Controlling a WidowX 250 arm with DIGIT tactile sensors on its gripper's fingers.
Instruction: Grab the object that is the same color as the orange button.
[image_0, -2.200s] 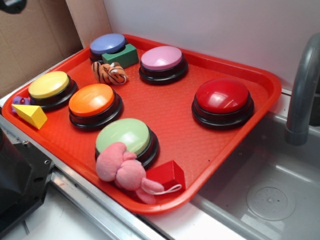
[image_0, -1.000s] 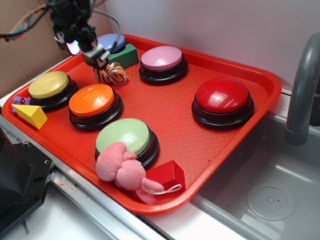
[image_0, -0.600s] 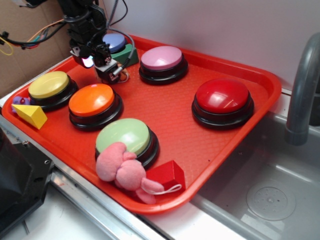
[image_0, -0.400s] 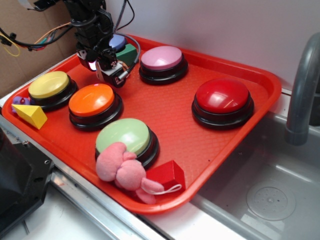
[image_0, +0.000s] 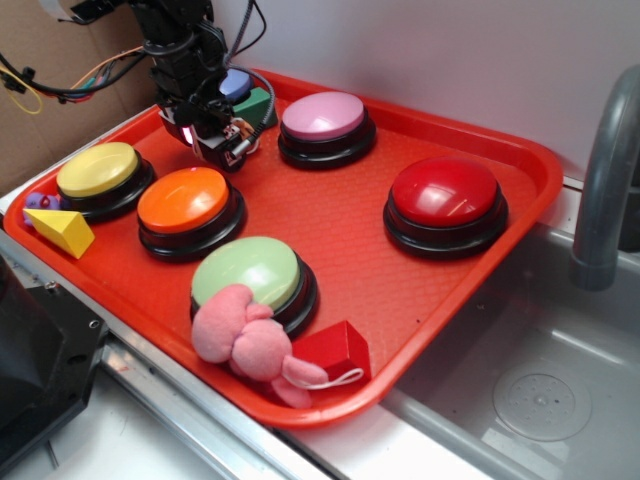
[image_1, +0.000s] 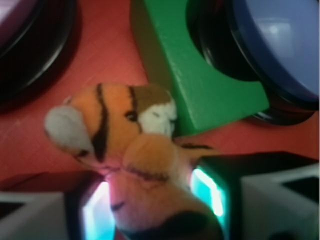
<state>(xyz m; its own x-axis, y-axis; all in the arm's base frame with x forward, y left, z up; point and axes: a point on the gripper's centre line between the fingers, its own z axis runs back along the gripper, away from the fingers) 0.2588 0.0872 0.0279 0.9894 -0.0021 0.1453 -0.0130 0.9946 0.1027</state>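
Note:
The object, a small orange plush (image_1: 125, 130) with black stripes and white patches, lies on the red tray (image_0: 540, 160) at the back left. My gripper (image_0: 218, 143) stands over it and hides nearly all of it in the exterior view. In the wrist view my gripper (image_1: 150, 205) has its two lit pads pressed against the plush's body, one on each side, with the head sticking out ahead. The orange button (image_0: 183, 198) sits just in front of the gripper.
A green block (image_1: 200, 85) and a blue button (image_1: 280, 45) sit right behind the plush. Pink (image_0: 322, 115), yellow (image_0: 97, 168), red (image_0: 445, 190) and green (image_0: 245, 272) buttons, a pink plush (image_0: 245, 340), a red block (image_0: 335, 348) and a yellow wedge (image_0: 62, 230) share the tray. A sink (image_0: 540, 390) lies at right.
My arm came in from the upper left and dropped onto the striped plush, which now sits between the fingers. The other things on the tray have not moved.

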